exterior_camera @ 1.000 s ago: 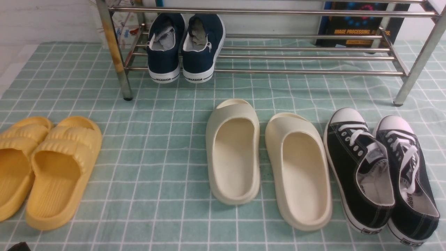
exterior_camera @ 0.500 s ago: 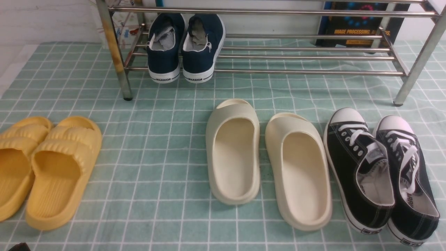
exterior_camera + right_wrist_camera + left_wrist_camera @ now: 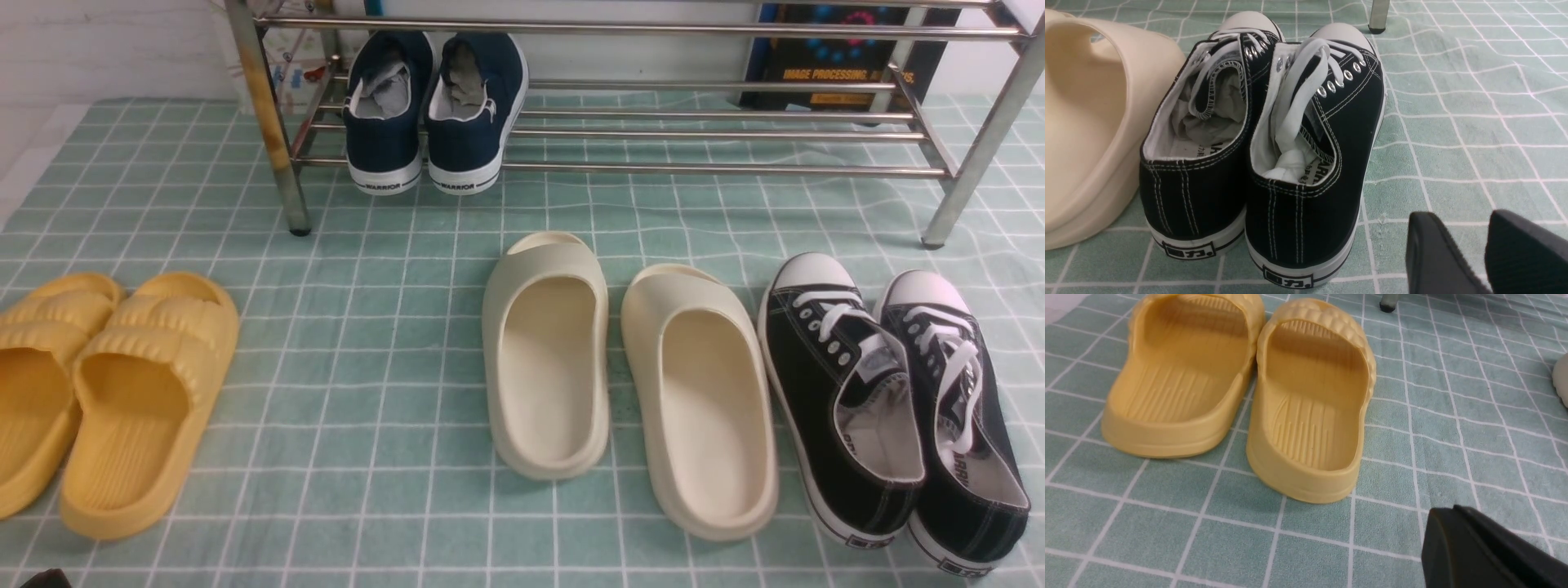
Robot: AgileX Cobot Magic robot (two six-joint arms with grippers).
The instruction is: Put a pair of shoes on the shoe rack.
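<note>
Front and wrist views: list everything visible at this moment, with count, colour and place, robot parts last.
Navy-blue canvas slip-on sneakers: two, navy with white soles, side by side on the rack's lower bars, left end, heels toward the camera.
Steel-tube shoe rack: one, shiny silver, one leg stained yellow, at the back.
Yellow ribbed rubber slippers: two, front left on the cloth.
Cream rubber slippers: two, centre.
Black lace-up sneakers: two, white toe caps, front right.
Green checked cloth: one, under everything.
Dark book: one, behind the rack, right.
Left gripper: black, only partly visible, beside the yellow slippers.
Right gripper: black, fingers slightly apart, in front and to the right of the black sneakers, holding nothing.
</note>
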